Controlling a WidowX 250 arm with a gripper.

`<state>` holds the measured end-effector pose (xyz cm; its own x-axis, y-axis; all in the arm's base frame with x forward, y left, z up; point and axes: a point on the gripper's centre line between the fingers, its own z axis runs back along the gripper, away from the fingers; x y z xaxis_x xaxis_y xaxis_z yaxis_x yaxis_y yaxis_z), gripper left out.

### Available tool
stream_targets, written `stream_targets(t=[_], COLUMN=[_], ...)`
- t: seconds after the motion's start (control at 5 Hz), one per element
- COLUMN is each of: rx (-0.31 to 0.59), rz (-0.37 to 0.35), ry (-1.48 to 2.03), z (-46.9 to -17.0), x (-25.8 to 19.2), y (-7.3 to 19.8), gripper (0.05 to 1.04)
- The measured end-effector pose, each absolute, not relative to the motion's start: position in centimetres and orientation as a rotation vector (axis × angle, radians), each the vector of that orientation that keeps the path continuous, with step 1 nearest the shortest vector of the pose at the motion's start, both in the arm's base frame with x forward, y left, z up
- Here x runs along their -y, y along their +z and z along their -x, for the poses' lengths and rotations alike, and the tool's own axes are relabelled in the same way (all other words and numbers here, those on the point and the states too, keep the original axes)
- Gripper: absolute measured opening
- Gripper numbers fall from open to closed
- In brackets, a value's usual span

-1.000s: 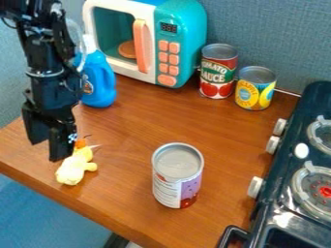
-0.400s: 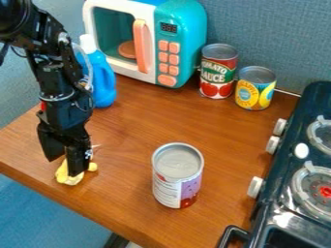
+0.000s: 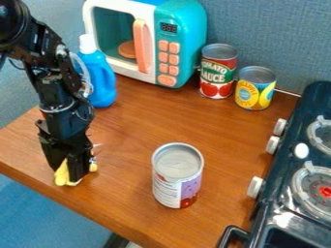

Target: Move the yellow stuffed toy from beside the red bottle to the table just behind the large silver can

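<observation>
in the lower left of the frame, the black gripper (image 3: 67, 174) is down over the yellow toy (image 3: 61, 179) on the wooden counter (image 3: 132, 140); whether clenched on it or released, i cannot tell

– What's readable?
– "TOMATO SAUCE", on the can (image 3: 218, 72) at one o'clock.
– Anything else?
– Digits on the toy microwave's display (image 3: 169, 28) at twelve, lettering on the yellow can (image 3: 255, 94) at two: both too unclear to read exactly.
</observation>
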<state>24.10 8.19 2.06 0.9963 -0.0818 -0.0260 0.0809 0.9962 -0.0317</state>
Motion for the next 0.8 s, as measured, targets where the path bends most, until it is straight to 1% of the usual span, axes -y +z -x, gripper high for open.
stream_targets(t=[0.2,0.4,0.6,0.8], rx=[0.024,0.045,0.056,0.109], rz=[0.041,0.045,0.068,0.091], ry=[-0.065,-0.047,-0.090,-0.133], z=[-24.2,-24.2,-25.2,-29.0], x=[-7.7,-7.6,-5.9,-3.4], y=[2.8,3.5,5.5,8.9], gripper=[0.390,0.200,0.118,0.099])
